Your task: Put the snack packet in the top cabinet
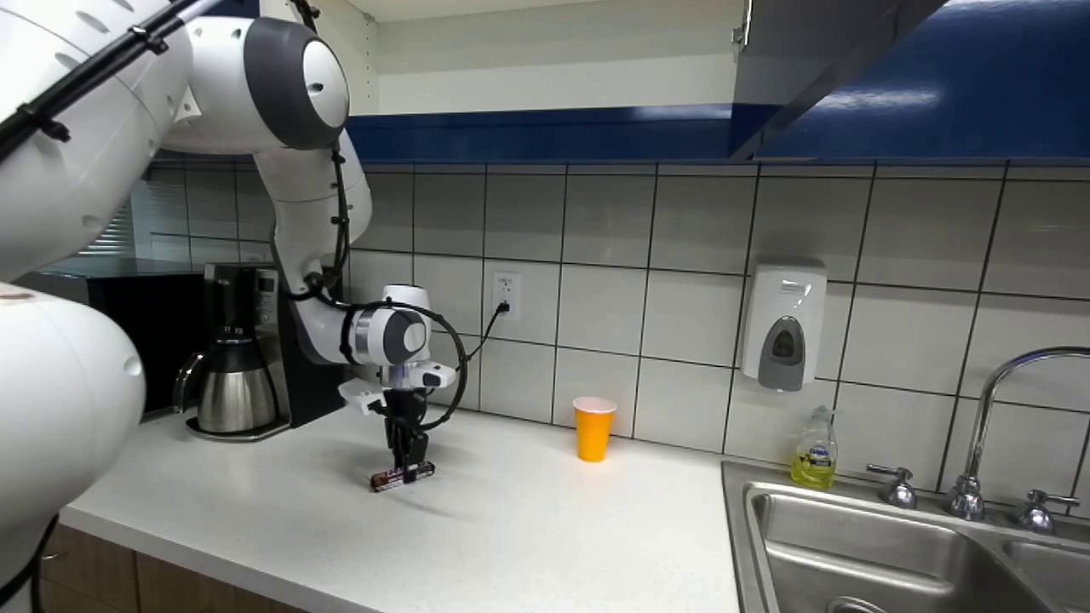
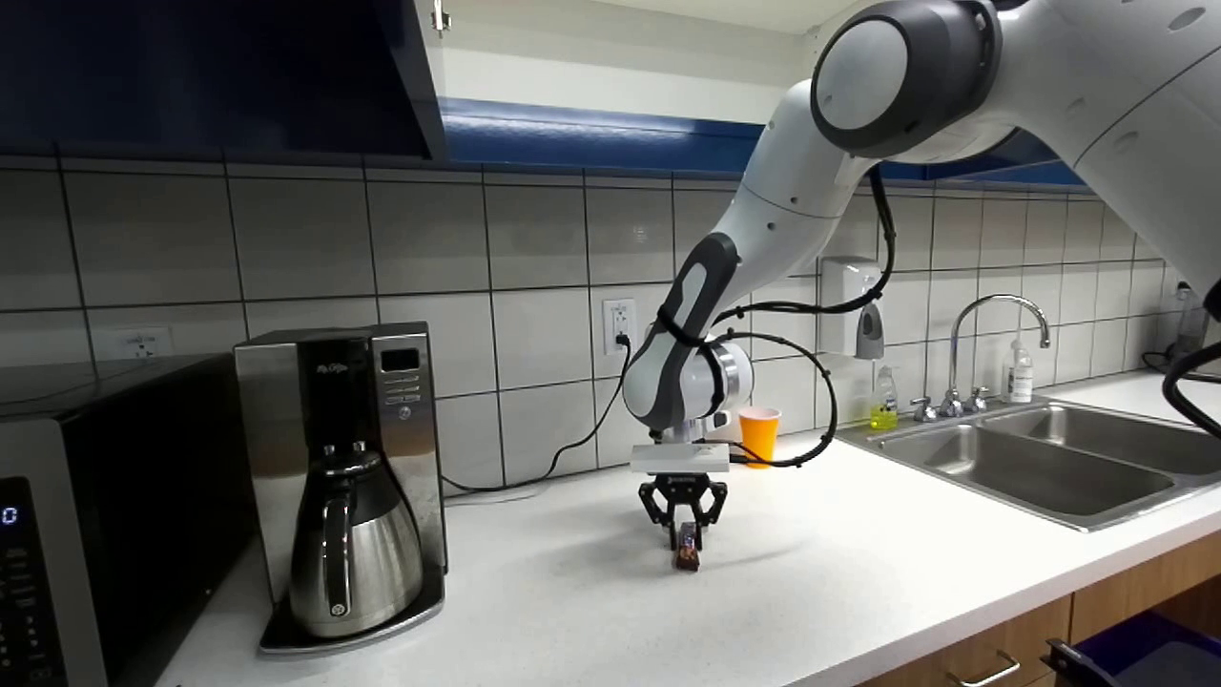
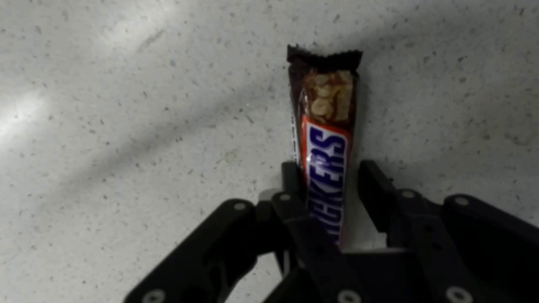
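Observation:
The snack packet is a thin dark-brown Snickers bar lying flat on the white counter; it shows in both exterior views [image 1: 387,481] [image 2: 687,558] and in the wrist view [image 3: 326,126]. My gripper [image 3: 328,168] is down at the counter with one finger on each side of the packet. In the wrist view the left finger is against or very near the wrapper, and a gap shows between the right finger and the wrapper. The gripper's fingers hide the packet's near end there. The top cabinet [image 1: 553,81] [image 2: 610,134] hangs above, its white interior exposed and its dark blue door [image 1: 928,94] swung open.
An orange cup [image 1: 594,430] stands on the counter near the tiled wall. A coffee maker [image 2: 343,477] and a black microwave [image 2: 143,496] stand at one end. A steel sink [image 1: 860,545] with a faucet [image 1: 979,426] and soap bottle [image 1: 816,451] is at the other end.

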{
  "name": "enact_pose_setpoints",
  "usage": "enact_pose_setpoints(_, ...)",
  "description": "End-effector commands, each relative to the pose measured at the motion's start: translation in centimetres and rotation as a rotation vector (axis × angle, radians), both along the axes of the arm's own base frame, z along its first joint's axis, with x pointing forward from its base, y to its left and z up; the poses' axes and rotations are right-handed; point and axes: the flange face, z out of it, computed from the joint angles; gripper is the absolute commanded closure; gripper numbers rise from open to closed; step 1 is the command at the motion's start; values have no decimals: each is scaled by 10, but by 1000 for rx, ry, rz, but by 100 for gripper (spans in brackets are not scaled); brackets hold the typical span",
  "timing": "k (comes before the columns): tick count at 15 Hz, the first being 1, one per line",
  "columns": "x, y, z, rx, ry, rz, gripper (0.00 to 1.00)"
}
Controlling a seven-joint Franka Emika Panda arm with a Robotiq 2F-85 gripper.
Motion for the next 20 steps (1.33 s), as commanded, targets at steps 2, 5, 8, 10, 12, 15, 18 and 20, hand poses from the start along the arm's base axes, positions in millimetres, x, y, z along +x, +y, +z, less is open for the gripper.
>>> enact_pose_setpoints(2,6,2,5,-11,5,5,97)
enact_pose_setpoints(5,7,5,7,12,9,83,94)
enact_pose_setpoints(8,4,11,13,54,14,219,94)
enact_pose_setpoints(10,2,14,18,56,3,312,94)
enact_pose_setpoints(12,0,14,21,41,-1,371,94)
enact_pose_setpoints(15,-3,13,26,6,-13,416,94)
enact_pose_setpoints(18,-7,12,33,-18,-32,448,94)
enact_pose_setpoints(20,-11,11,37,-28,-46,469,94)
